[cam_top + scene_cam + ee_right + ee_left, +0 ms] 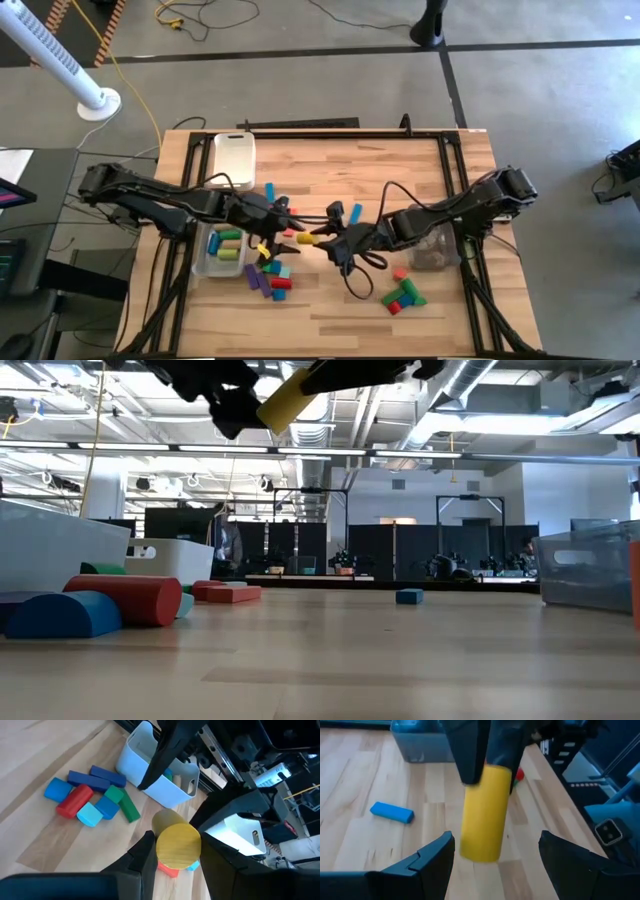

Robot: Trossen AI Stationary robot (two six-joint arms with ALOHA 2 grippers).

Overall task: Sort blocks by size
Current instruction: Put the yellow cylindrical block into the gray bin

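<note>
Right gripper point(176, 851) jaws clamp a yellow cylinder point(484, 812); left gripper point(495, 857) jaws wide. Clear bin point(203, 262) holds several blocks point(226, 244). No legible writing.

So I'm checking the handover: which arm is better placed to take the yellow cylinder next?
Probably the left: its open gripper already faces the yellow cylinder, which the right gripper holds out between both arms.

Two arms point(170, 200) meet over one table point(330, 300). Three bins point(232, 155) stand on it. One yellow cylinder point(484, 812) is held above the table.
</note>
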